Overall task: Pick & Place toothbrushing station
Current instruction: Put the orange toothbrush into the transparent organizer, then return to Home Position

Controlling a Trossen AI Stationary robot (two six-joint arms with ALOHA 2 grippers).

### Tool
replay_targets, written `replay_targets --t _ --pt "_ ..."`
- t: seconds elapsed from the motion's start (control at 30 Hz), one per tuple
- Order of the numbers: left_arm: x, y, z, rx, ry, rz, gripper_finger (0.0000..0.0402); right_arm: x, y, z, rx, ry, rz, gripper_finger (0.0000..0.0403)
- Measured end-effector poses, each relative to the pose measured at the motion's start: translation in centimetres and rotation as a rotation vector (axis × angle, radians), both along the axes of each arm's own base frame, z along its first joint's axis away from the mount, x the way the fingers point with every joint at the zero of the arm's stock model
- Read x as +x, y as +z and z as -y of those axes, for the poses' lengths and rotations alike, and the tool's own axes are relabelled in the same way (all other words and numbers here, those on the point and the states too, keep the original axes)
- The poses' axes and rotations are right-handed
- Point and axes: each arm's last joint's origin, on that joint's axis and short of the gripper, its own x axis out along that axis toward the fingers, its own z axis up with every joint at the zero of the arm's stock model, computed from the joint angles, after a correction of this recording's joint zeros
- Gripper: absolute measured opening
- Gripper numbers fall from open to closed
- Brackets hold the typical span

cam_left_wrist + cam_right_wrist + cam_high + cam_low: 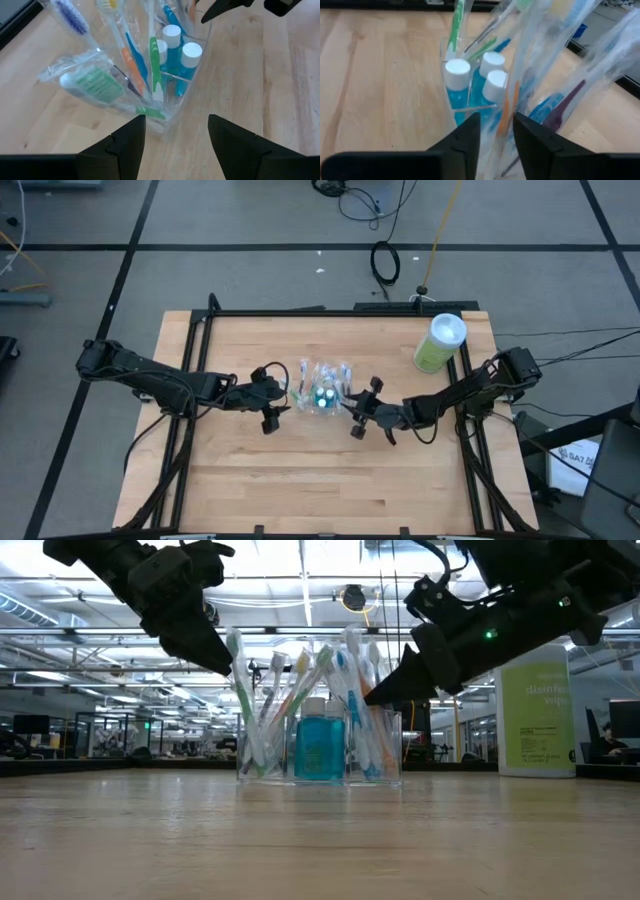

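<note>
Low view: clear cup (320, 745) of toothbrushes (262, 705) and teal bottles (318, 745) stands mid-worktop (320, 840); left hand (268, 398) and right hand (362, 412) flank it, both open, holding nothing (lift not begun). Beyond the cup, green canister (440, 343).

Wooden table (300, 470) — clear holder (322, 392), green canister (438, 343).

1. The table (300, 470) was pale wood, smooth and matt.
2. The organizer (192, 82) was clear glossy plastic.
3. The toothbrushes (262, 705) sat in shiny clear wrappers.
4. The bottles (457, 82) had matt white caps.
</note>
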Motion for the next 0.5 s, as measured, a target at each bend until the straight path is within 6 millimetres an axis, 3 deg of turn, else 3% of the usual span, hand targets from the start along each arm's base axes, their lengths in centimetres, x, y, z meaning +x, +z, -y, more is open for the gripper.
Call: replay_targets --t 0.2,0.5 --pt "0.0 0.0 0.0 -0.013 0.009 0.004 0.0223 -0.1 1.1 -0.1 0.013 0.004 0.051 0.0144" --pt "-2.0 2.7 1.1 -0.058 -0.042 0.124 0.0223 -2.6 6.9 -1.0 -0.06 0.104 0.171 0.0144"
